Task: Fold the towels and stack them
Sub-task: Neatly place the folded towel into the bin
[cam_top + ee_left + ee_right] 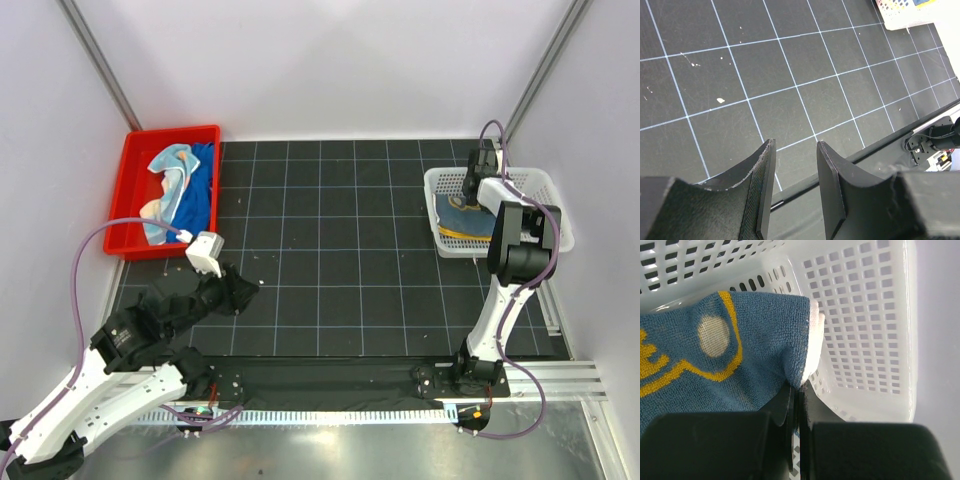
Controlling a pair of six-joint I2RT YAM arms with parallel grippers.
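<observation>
Right wrist view: right jaws pinch a corner of the blue towel (pixel 755 370) in the basket (pixel 865 340), maybe to lay it neatly there. Left jaws hang open, empty.

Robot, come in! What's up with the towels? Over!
Left pincer open, empty. Right pincer shut on blue-and-yellow towel in white basket. More towels in red tray. Nothing blocking.

A black table mat (pixel 340 250) ruled with a thin white grid, flecked with pale specks. Plain white walls (pixel 330 60) enclose it on three sides, slanting metal posts (pixel 97 60) at both far corners. A brushed metal ledge (pixel 400 452) lines the near edge. Even, soft light.
</observation>
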